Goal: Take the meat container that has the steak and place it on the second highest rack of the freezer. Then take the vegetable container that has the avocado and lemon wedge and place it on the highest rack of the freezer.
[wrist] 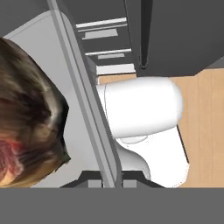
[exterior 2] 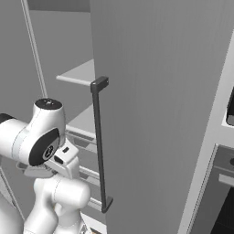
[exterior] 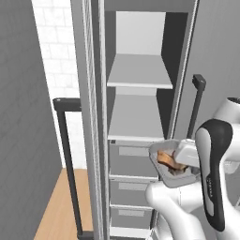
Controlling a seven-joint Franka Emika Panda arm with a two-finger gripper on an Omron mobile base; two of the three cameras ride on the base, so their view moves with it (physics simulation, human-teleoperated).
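The freezer (exterior: 93,93) stands open in front of me. Its highest rack (exterior: 138,70) and second highest rack (exterior: 136,119) are both bare. My gripper (wrist: 111,181) is shut on the rim of the grey meat container (exterior: 164,176), which hangs in front of the upper drawer (exterior: 131,161), just below the second highest rack and to its right. The reddish-brown steak (exterior: 168,160) lies inside it and looms large at the left of the hand view (wrist: 26,118). The vegetable container is out of view.
The freezer's open door with its dark bar handle (exterior: 65,159) stands at the left over a wooden floor (exterior: 56,206). A tall grey panel with another bar handle (exterior 2: 98,141) rises close on the right. A wall oven (exterior 2: 224,183) sits further right.
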